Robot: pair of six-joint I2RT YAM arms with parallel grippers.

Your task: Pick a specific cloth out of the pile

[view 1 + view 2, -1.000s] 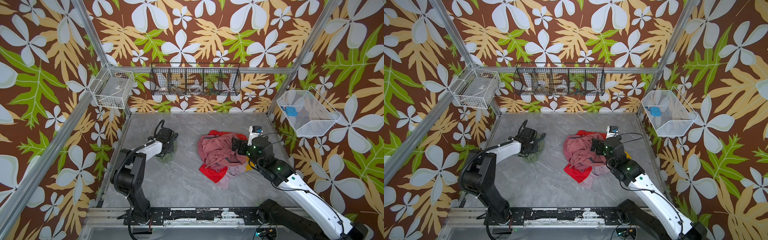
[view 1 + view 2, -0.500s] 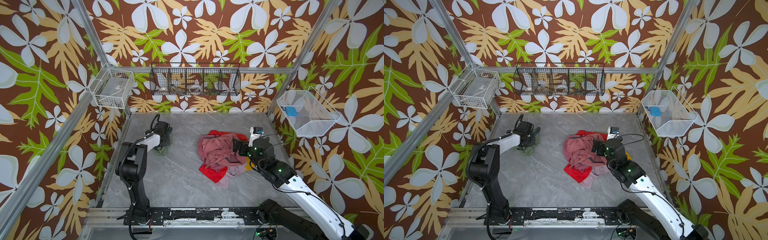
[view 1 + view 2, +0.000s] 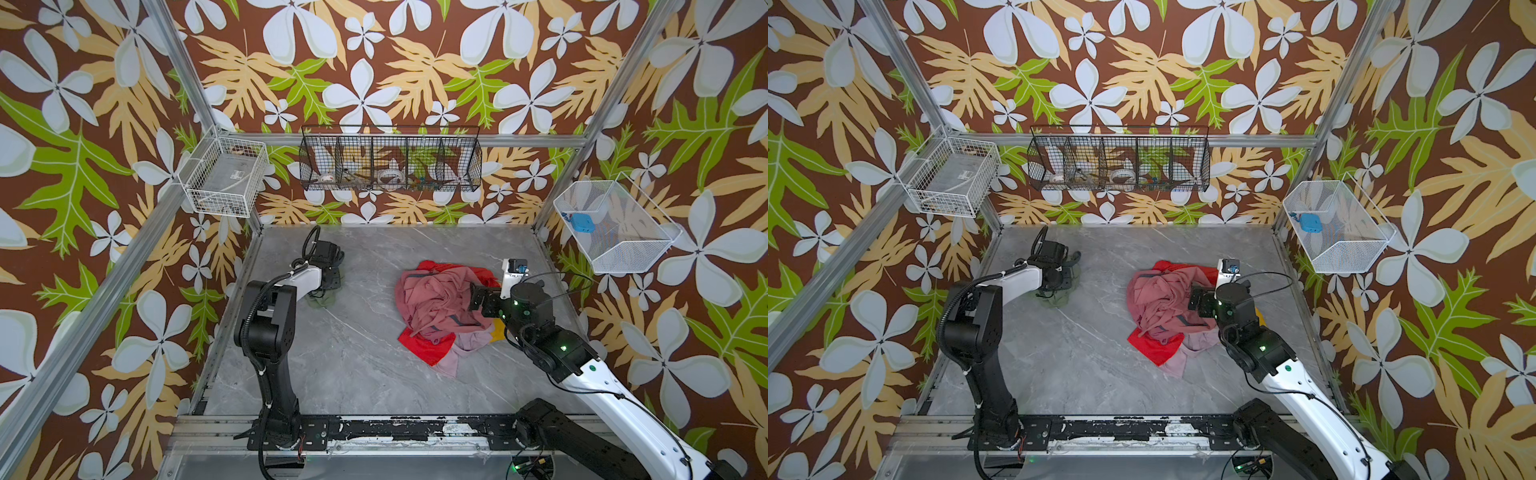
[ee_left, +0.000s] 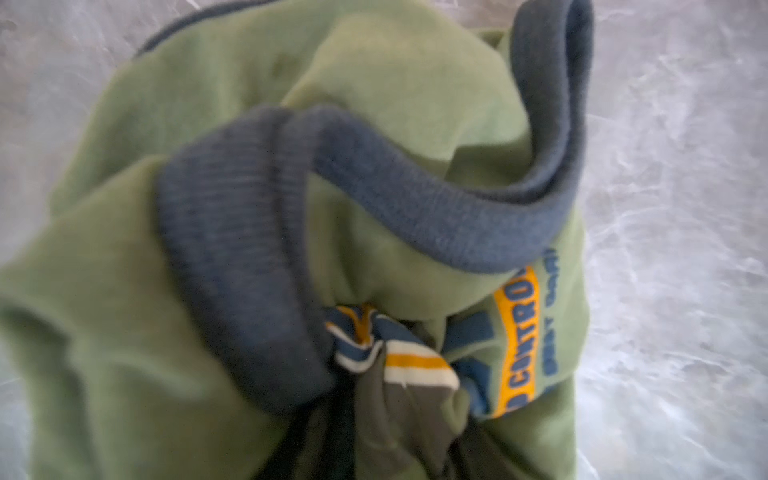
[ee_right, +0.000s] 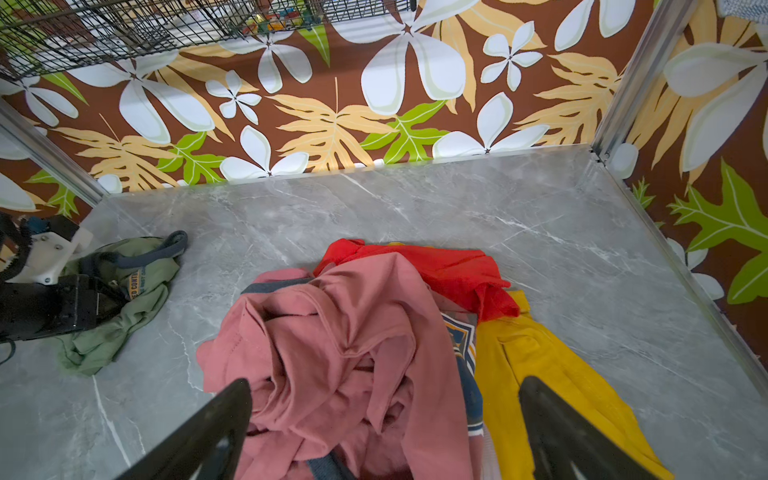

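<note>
Sage-green shirt (image 5: 109, 340) lies crumpled on the desk (image 5: 415, 208) directly under my left jaws, well apart from the pile (image 5: 332, 332), so my left arm is nearer. I cannot tell whether those jaws clamp it. My right jaws hang wide apart above the pile.

Top views overlook the pile (image 3: 432, 299); wrist cameras closer.
</note>
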